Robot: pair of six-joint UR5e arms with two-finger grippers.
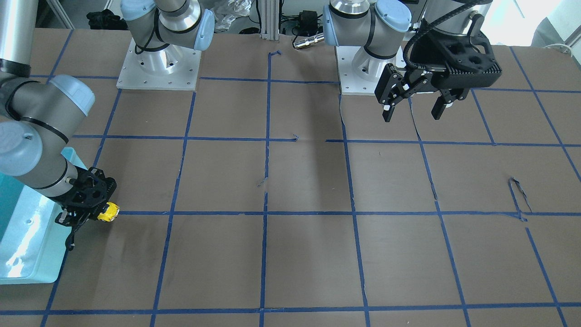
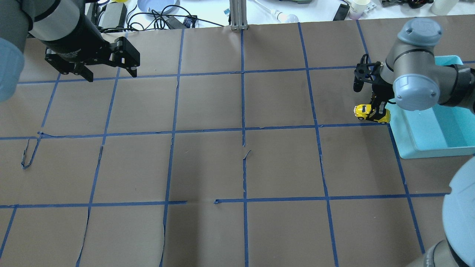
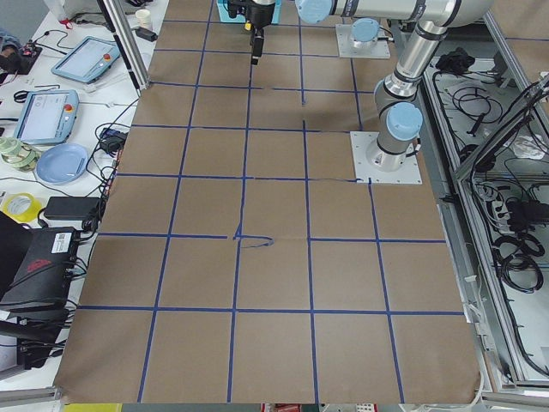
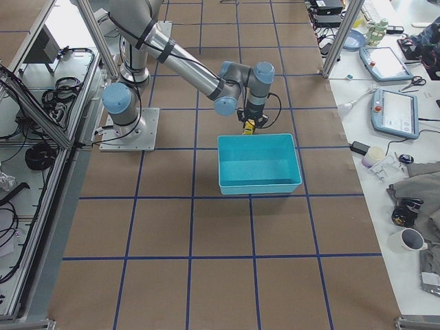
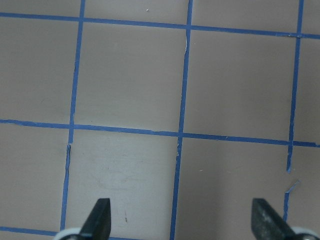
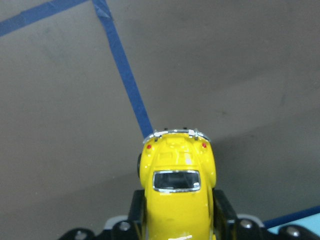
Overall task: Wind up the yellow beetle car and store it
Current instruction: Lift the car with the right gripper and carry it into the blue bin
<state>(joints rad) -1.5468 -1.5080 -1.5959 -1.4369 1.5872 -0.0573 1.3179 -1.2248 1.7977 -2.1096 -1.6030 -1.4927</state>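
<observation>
One yellow beetle car (image 6: pixel 177 192) gripped by right claw (image 2: pixel 379 110), left claw (image 1: pixel 412 116) spread wide, one teal bin (image 4: pixel 260 186)

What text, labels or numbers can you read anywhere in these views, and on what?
Nothing legible in any view.
yellow beetle car: no lettering shows.
teach pendant screen: too small to read.
white label on the dark case: too small to read.
blue bin: no markings seen.

Overhead and front views opposed, sharing taped table (image 2: pixel 207 167), wrist cameras close
</observation>
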